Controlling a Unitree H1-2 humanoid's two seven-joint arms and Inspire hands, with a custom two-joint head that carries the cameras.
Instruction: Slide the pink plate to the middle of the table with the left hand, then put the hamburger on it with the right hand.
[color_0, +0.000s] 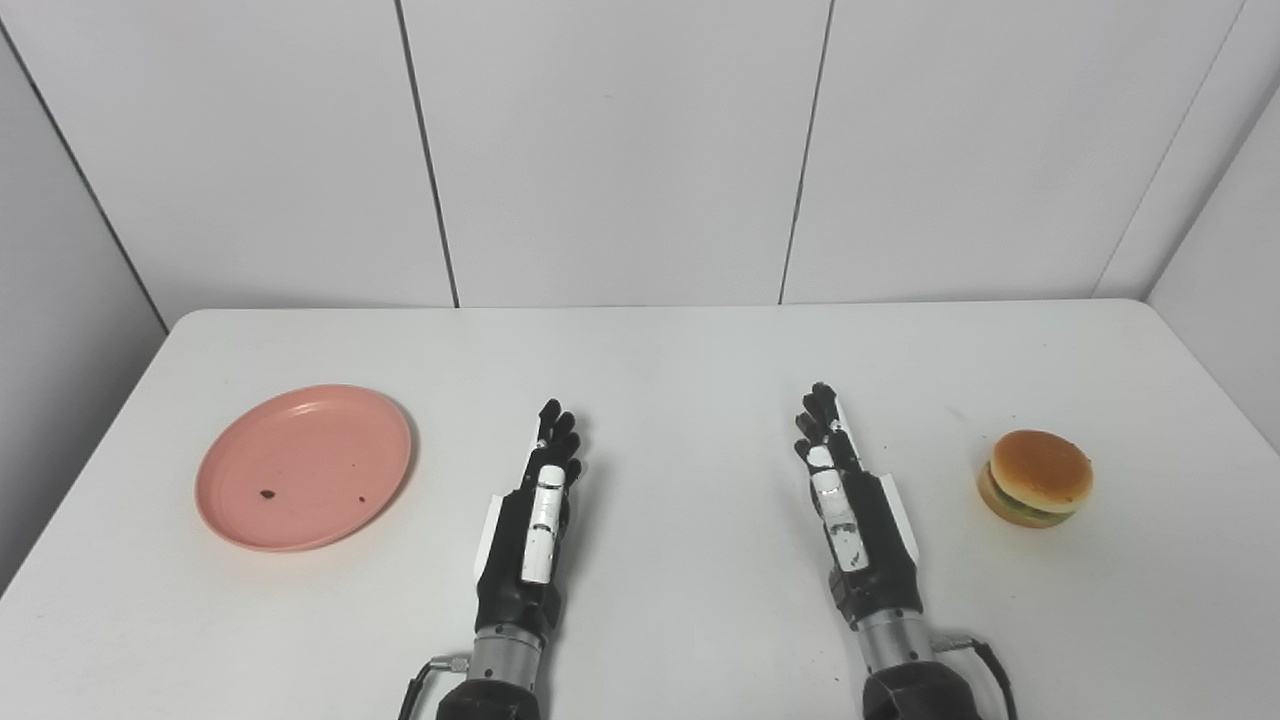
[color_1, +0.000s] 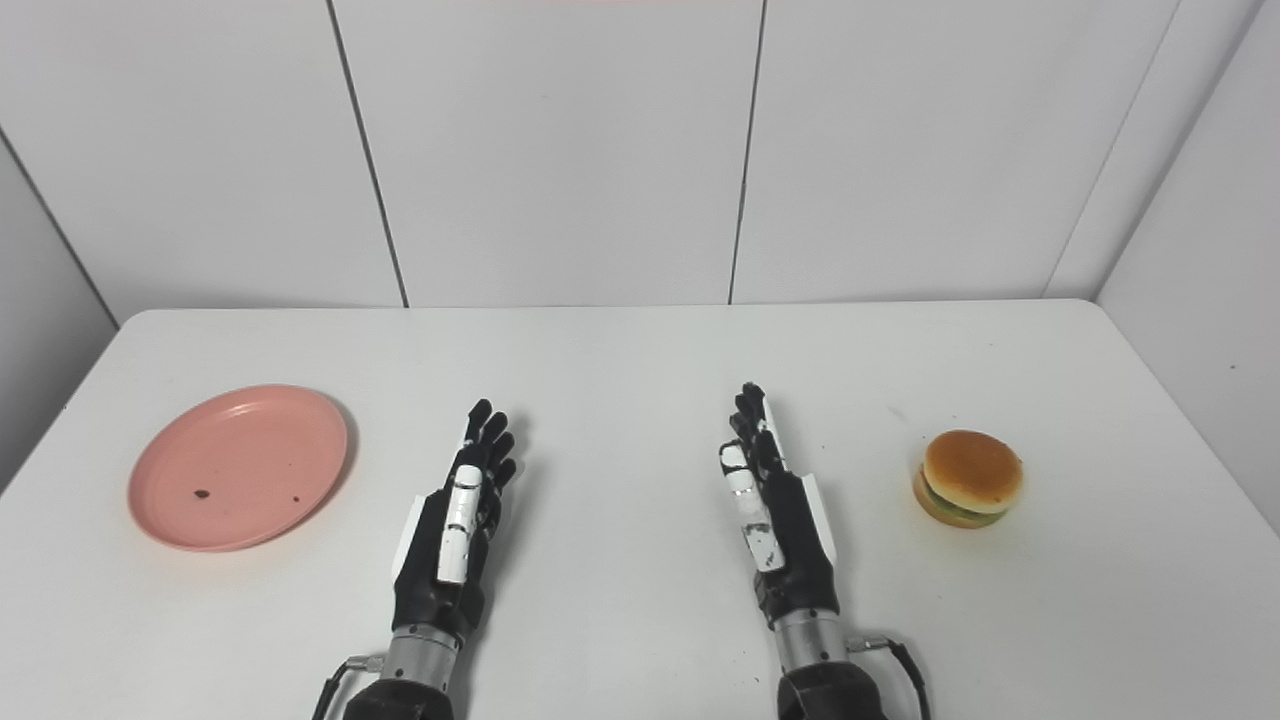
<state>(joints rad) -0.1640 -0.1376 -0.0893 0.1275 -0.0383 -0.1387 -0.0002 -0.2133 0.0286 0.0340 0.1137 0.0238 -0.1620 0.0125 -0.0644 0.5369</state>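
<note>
On the left side of a white table (color_0: 660, 360), a round pink plate (color_0: 304, 467) lies flat, its shallow raised rim a smooth salmon tone and its floor marked by two small dark specks near the center. Well apart from it, on the right side of the table, a hamburger (color_0: 1035, 478) sits upright: a glossy golden-brown domed bun on top, a thin band of green and dark filling beneath it, and a paler bun at the base. Between the two, the robot's arms reach in from the near edge. The left hand (color_0: 540, 500) is held edge-on above the table, fingers straight and extended away from the robot, holding nothing, with the plate off to its left. The right hand (color_0: 845, 495) mirrors it, fingers likewise stretched forward and empty, the hamburger lying near but clear of it to the right. White wall panels (color_0: 620, 150) with dark seams close off the scene behind the table.
</note>
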